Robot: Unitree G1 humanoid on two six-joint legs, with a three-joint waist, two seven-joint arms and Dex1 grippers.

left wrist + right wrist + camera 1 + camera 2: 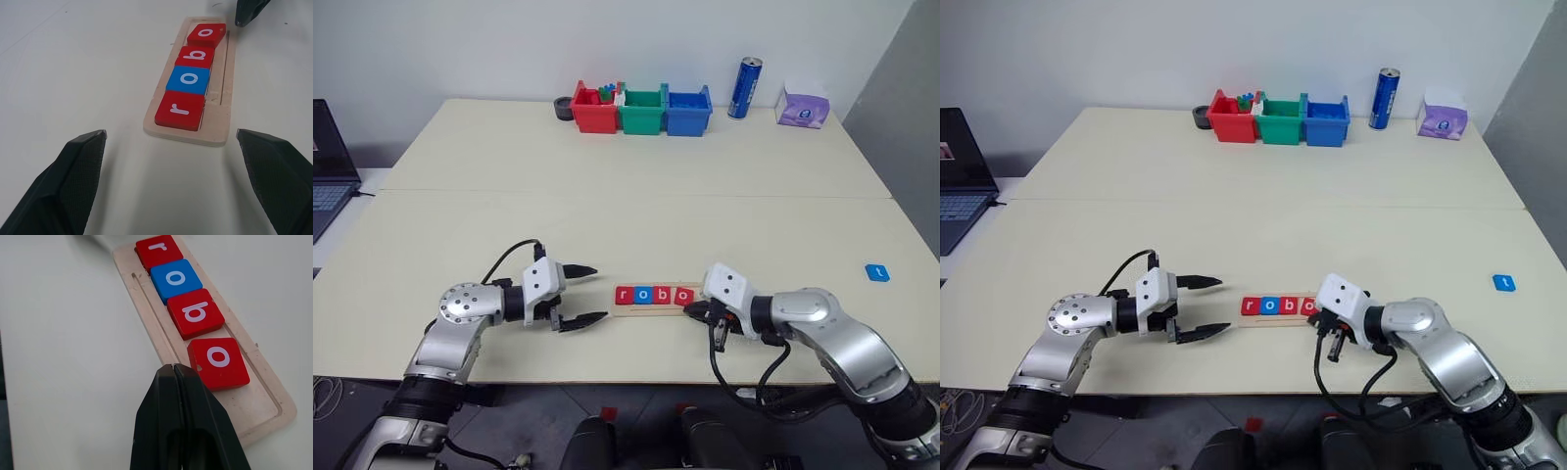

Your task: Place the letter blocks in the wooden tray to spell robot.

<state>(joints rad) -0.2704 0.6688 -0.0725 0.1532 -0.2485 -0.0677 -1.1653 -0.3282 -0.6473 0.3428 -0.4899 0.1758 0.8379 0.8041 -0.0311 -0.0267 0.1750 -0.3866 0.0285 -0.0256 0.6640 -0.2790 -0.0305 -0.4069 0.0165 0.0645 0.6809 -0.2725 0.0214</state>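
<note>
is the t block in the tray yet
No, the blue t block lies on the table far to the right of the wooden tray, which holds only r, o, b, o.

4 letter blocks [653, 295] in wooden tray [274, 406]; 1 far right [876, 273].

Red, blue, red, red letter blocks [194, 313] on the light wooden tray [264, 404].
</note>
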